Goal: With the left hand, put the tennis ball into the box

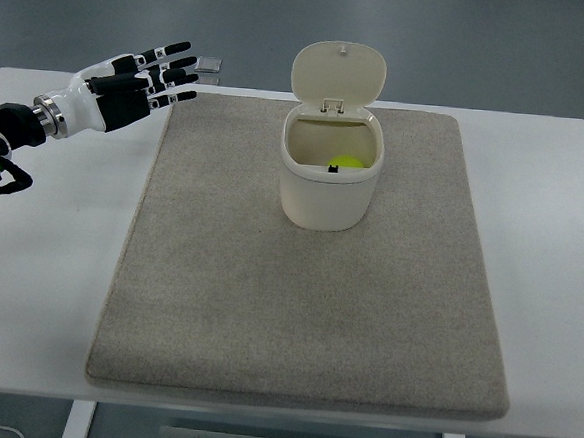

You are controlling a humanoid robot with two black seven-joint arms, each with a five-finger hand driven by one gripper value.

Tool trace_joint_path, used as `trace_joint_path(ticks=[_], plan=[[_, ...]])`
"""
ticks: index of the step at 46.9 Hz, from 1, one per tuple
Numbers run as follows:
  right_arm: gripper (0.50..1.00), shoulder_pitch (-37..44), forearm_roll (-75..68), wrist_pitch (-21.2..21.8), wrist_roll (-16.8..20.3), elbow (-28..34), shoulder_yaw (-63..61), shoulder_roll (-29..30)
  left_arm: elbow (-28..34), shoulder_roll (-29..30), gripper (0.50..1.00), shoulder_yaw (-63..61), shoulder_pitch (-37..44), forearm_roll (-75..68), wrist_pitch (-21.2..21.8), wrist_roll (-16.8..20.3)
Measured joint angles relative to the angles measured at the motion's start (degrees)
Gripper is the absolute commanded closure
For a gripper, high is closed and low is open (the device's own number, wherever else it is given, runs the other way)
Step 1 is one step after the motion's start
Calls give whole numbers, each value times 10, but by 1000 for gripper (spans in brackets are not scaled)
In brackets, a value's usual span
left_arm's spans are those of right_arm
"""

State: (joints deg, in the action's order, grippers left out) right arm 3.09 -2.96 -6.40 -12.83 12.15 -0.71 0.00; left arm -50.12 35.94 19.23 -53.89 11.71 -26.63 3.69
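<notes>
1 tennis ball (pixel 347 164): inside box (pixel 326 196), lid up | 1 left hand (pixel 141 78): fingers spread, holding nothing, over table (pixel 51 222) at mat (pixel 296 310) far-left corner | ball well right of hand | right hand unseen

White-backed left robot hand (pixel 141 83) (black fingers, silver wrist).

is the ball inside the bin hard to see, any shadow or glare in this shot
Top view: even, soft light, no glare; the tennis ball sits partly in the bin wall's shadow yet reads clearly; the left hand is sharp; faint shadow under the mat edge.
</notes>
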Motion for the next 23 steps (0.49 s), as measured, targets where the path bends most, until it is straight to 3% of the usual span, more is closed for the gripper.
trace_joint_path(ticks=[23], plan=[[562,-1,0,28,0,14,1,0,-3,4,500,8,0,1,1,1]])
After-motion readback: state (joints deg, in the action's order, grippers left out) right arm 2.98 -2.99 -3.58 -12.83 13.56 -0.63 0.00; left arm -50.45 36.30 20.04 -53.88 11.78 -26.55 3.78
